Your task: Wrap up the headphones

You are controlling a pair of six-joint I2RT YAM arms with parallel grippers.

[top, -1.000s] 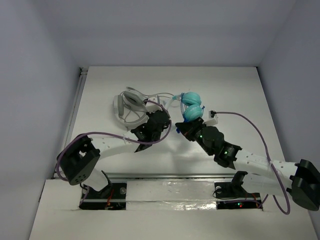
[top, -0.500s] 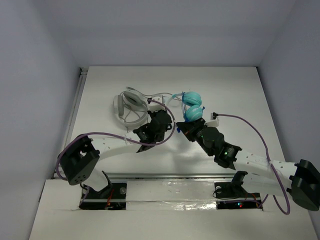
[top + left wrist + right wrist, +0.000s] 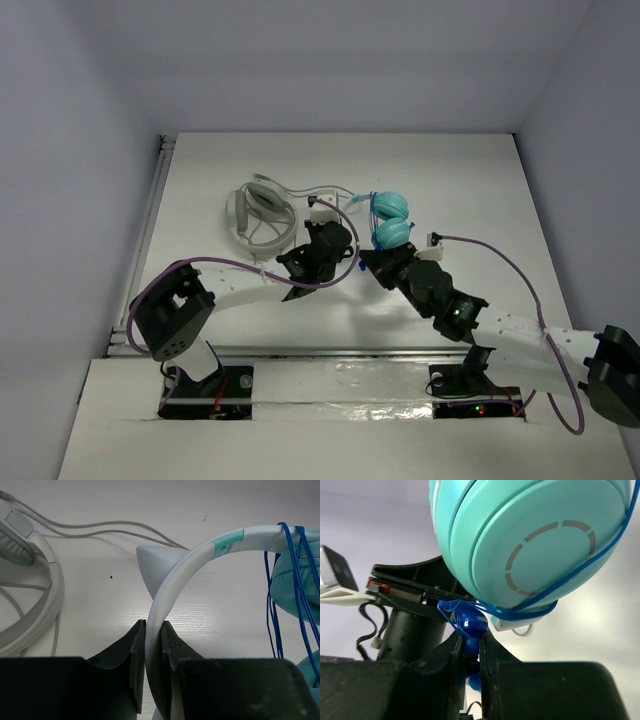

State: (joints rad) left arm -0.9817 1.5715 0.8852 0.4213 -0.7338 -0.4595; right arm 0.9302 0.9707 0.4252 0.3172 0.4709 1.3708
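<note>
Headphones [image 3: 391, 219] shifted rightward, left pincer [image 3: 152, 628] following

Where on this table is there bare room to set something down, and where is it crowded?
Free: the far strip of the table behind both headsets, and the right side beyond the headphones. Crowded: the centre, around the white headset.

The headphones [image 3: 392, 232] are coloured teal, a grey dashed ring printed on one cup [image 3: 530, 545] — headband [image 3: 161, 597] left white, cord [image 3: 520, 615] blue.
</note>
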